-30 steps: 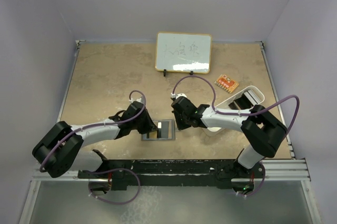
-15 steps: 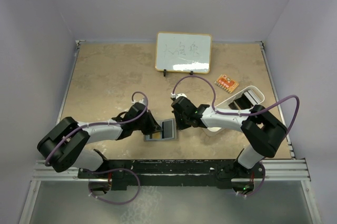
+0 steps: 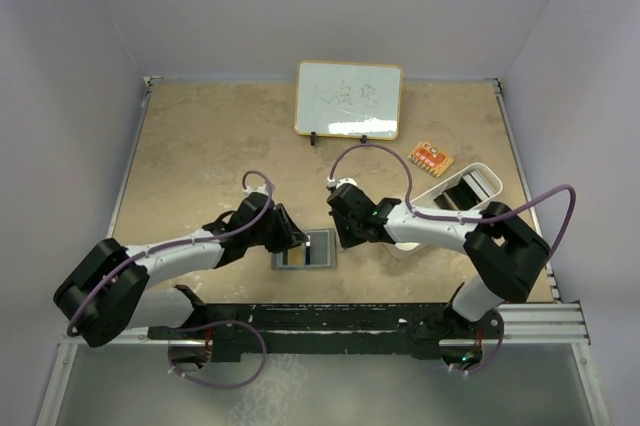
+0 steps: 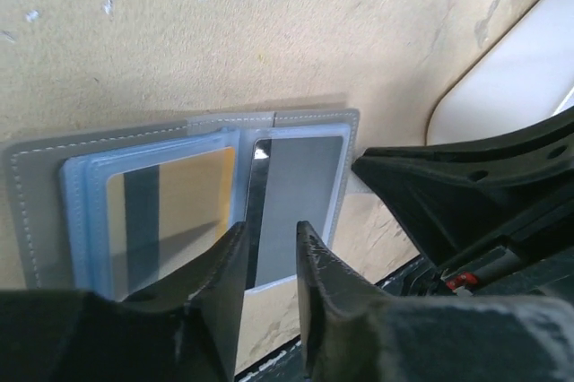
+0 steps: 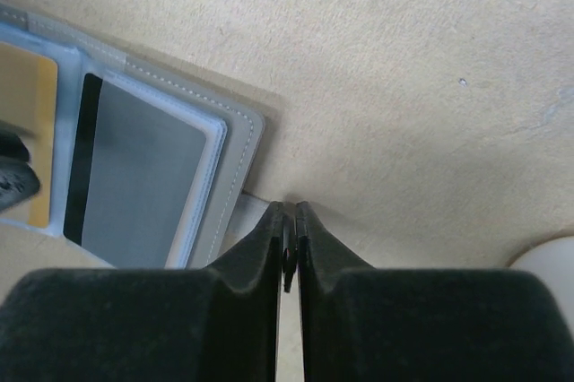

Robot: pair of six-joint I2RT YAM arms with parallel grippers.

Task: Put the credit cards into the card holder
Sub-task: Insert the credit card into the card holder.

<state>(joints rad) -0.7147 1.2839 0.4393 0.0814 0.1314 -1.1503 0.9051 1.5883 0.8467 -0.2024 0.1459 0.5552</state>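
Small white, wood-framed board (image 3: 348, 99) on a tan speckled tabletop (image 3: 200, 146). Plain pale-lilac walls (image 3: 300, 6) rise behind and beside the board; a silver metal rail (image 3: 560, 318) lies opposite. Light even.

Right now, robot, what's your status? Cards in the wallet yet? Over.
Left gripper open over wallet. Right gripper shut at its edge. Wallet lies open, orange card and grey card both sleeved. White tray off aside, not blocking.
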